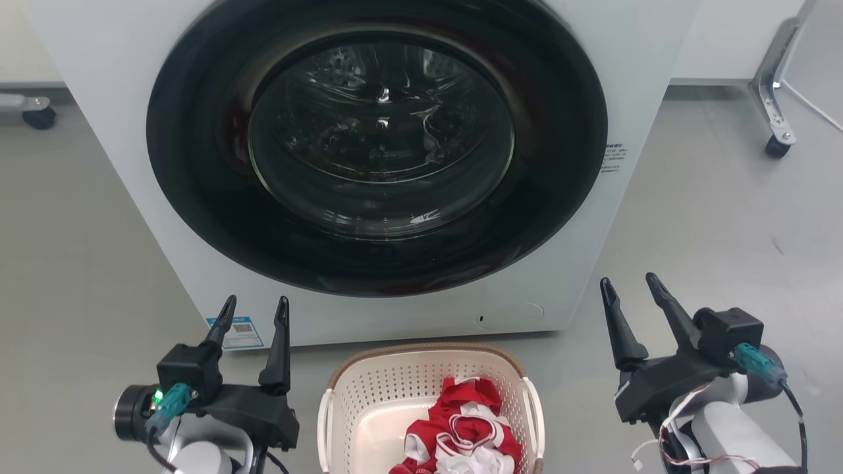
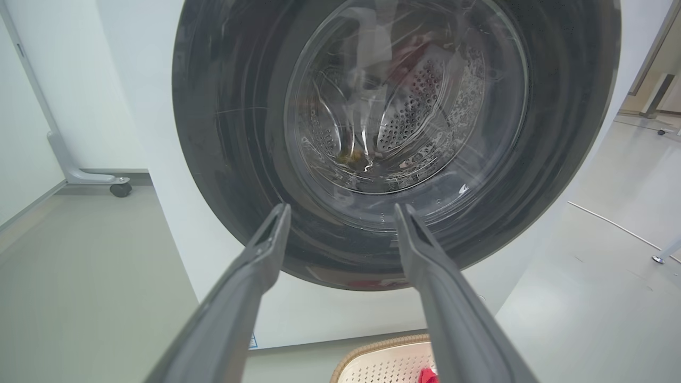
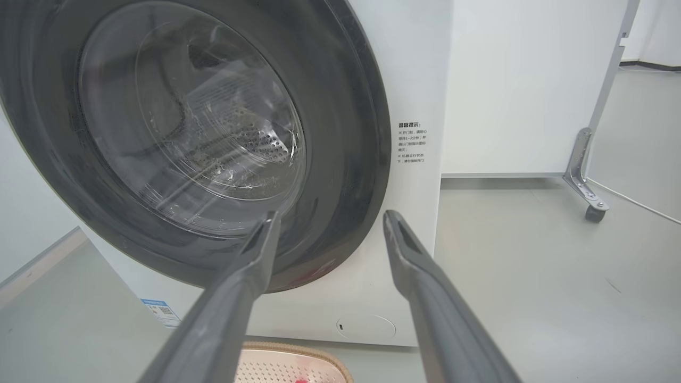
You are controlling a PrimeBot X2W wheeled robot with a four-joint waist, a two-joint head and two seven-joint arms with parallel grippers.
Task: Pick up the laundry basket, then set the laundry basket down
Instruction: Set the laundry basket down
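The laundry basket (image 1: 395, 388) sits on the floor (image 1: 724, 230) at six o'clock in my head view, just in front of the washing machine (image 1: 105, 131) and below its shut round door (image 1: 379, 138). Red and white clothes (image 1: 467, 428) lie heaped inside, toward the basket's four o'clock side. My left claw (image 1: 257, 301) hangs at seven o'clock and my right claw (image 1: 627, 280) at four o'clock. Both are released, fingers spread and empty, each apart from the basket. They flank it, I judge, so each can drop to its own side: the left handle (image 1: 324, 428) at the basket's nine o'clock, the right handle (image 1: 537, 421) at three. Both claws point toward the machine, so I judge the lift not yet begun. A level two-sided grip should keep the clothes from sliding.
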